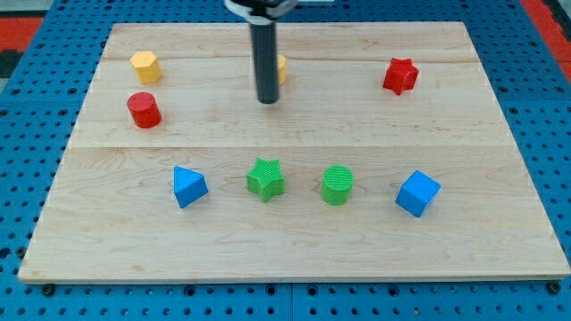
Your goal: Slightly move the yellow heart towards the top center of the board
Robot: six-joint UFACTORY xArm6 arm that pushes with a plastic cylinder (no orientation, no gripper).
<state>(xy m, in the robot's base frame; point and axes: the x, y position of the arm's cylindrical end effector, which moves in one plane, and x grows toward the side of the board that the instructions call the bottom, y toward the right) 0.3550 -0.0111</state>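
Observation:
The yellow heart (281, 69) sits near the view's top centre of the wooden board (294, 241), mostly hidden behind the dark rod; only its right edge shows. My tip (268, 101) rests on the board just below and left of the heart, close against it; whether they touch cannot be told.
A yellow hexagon (144, 66) and a red cylinder (144, 110) lie at the upper left. A red star (401, 76) lies at the upper right. A blue triangle (189, 186), green star (266, 178), green cylinder (337, 185) and blue cube (417, 193) form a row lower down.

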